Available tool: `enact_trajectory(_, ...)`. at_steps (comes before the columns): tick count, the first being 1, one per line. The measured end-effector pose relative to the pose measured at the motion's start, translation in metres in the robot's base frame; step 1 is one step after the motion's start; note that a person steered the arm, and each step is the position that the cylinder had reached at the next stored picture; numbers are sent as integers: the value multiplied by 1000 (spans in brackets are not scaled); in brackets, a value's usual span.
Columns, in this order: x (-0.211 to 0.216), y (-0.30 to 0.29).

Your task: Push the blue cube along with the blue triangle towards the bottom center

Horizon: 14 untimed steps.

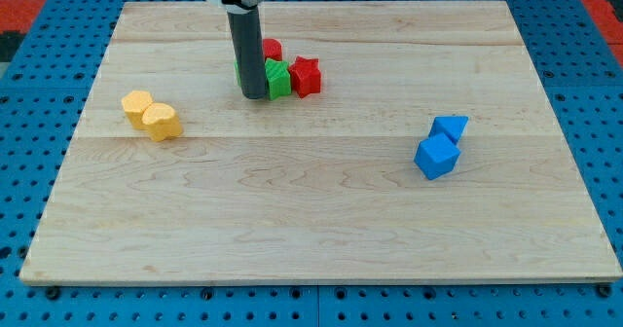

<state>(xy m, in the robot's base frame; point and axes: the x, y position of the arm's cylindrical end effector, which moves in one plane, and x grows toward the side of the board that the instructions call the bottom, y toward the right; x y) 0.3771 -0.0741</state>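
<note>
- The pale wooden desk fills most of the view, lying on a blue pegboard surface that shows around its edges.
- The arm carries no claw, so there is nothing to spread or press together; it ends in a straight dark rod that comes down from the view's top.
- My tip rests on the desk in the upper middle, touching or just beside the green block on that block's left side.
- A red star-shaped block sits just right of the green block, touching it.
- Another red block shows behind the rod, partly hidden, so its shape cannot be made out.
- The blue cube lies on the view's right half, about mid-height of the desk.
- The blue triangle sits just above and slightly right of the blue cube, touching it or nearly so.
- Both blue blocks are well apart from my tip.
- Two yellow blocks, rounded and of unclear shape, lie side by side and touching on the view's left.
</note>
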Motion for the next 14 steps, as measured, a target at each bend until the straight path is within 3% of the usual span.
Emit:
enact_trajectory(3, 14, 3)
enact_trajectory(6, 68, 4)
enact_trajectory(10, 69, 11)
enact_trajectory(14, 36, 210)
